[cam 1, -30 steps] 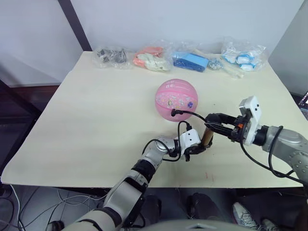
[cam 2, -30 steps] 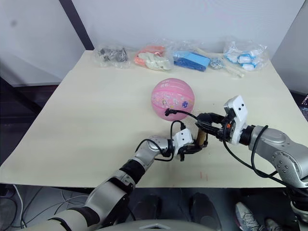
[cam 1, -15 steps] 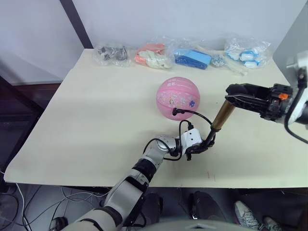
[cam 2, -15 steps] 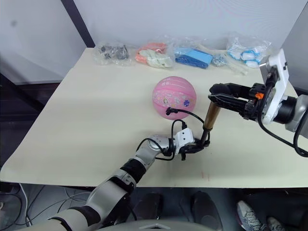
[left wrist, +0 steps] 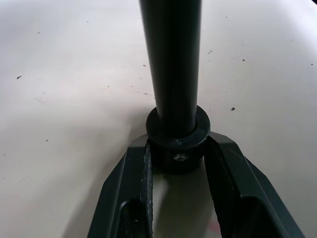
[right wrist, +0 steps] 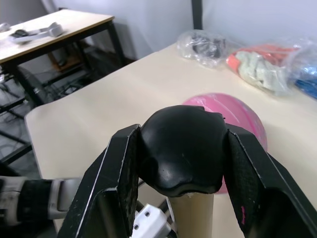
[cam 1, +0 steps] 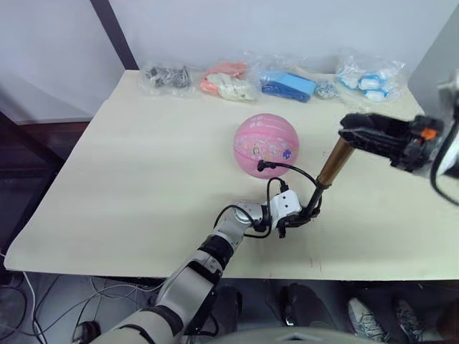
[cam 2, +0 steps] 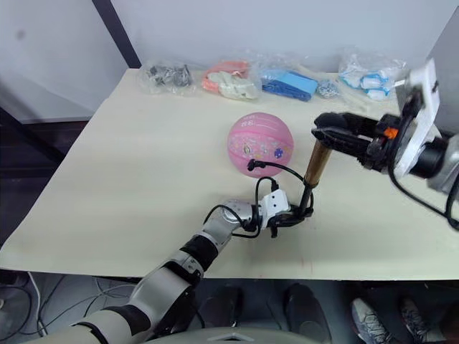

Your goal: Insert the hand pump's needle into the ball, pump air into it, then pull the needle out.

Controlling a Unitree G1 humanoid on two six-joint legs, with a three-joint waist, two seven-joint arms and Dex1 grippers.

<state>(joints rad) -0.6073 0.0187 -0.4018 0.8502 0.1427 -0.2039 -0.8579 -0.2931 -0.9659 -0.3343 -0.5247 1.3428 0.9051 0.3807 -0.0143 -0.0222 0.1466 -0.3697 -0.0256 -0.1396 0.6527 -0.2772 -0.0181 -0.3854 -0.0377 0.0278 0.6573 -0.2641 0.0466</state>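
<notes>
While the left gripper (cam 1: 305, 217) pinches the hand pump's (cam 1: 331, 164) base cap between its fingers, pump tilted above the desk (cam 1: 143, 165), right gripper (cam 1: 353, 130) clamped on its black top, hose reaching the ball (cam 1: 265, 145) mid-desk.

No readable text anywhere

The ball (cam 1: 266, 145), sitting around the centre of the frame, has some white lettering and little cartoon prints on its pink skin (way too small to make out a single word). The plastic bags (cam 1: 272, 80) along the top edge of the table (cam 1: 129, 179) show no label I can read either.
</notes>
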